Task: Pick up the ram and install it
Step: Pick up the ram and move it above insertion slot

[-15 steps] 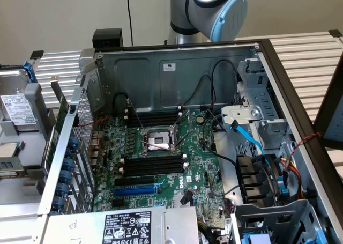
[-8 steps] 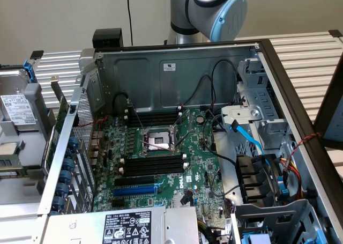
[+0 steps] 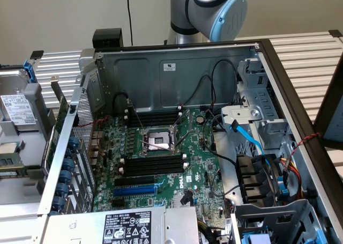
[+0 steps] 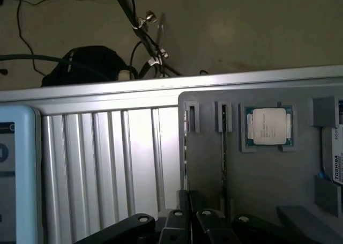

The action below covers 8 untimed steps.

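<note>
In the wrist view the ram [image 4: 185,147] stands on edge as a thin dark line in a slot of the grey parts tray [image 4: 278,174]. My gripper [image 4: 185,197] sits over its near end, and the black fingers look shut on the stick's thin edge. A second thin stick [image 4: 223,147] stands in the neighbouring slot. In the exterior view the open computer case shows the green motherboard with long black memory slots [image 3: 153,165] and another bank [image 3: 153,118] either side of the processor socket [image 3: 158,140].
A processor chip [image 4: 269,126] and a hard drive [image 4: 335,158] rest in the same tray. A ribbed metal table [image 4: 107,163] lies beside it. In the case are a blue expansion slot [image 3: 135,190], loose cables [image 3: 252,142] and the power supply [image 3: 128,228]. The arm's joint [image 3: 220,8] is behind the case.
</note>
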### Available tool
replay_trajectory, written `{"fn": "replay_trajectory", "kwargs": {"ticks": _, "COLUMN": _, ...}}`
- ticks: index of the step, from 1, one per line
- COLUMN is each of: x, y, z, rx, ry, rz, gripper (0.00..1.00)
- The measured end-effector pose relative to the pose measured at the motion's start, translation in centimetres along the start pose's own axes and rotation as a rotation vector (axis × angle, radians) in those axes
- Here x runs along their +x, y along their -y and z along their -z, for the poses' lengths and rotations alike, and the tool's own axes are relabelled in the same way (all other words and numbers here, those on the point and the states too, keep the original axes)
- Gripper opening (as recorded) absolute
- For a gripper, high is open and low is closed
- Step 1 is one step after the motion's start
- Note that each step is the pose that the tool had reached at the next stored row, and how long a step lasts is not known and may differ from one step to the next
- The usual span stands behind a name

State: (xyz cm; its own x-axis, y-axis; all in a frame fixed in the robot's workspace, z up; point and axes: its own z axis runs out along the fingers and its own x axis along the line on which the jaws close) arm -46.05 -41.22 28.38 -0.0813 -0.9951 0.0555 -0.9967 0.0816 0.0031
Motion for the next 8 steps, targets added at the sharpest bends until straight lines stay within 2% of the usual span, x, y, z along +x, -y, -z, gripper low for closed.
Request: {"fn": "replay_trajectory", "kwargs": {"ticks": 8, "x": 0.0, "y": 0.0, "z": 0.05, "rx": -0.0001, "ry": -0.0002, "rz": 0.0, "gripper": 0.12}}
